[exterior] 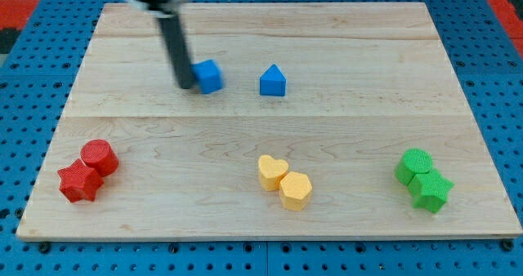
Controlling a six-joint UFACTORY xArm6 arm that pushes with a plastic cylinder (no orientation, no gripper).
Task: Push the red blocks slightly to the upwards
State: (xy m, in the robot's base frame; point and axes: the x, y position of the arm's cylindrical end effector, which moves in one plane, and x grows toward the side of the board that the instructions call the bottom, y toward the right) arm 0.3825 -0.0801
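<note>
single camera view only; no second view is available, so no overlap can be noted. the scene is seen from above and in front, tilted downward, so the wooden board [270,129] appears as a trapezoid, narrower at the view's top. the whole board is framed, with blue perforated table [24,88] visible around it. the rod is cut off by the top edge, blurred there; its tip [186,86] is seen at upper left.
</note>
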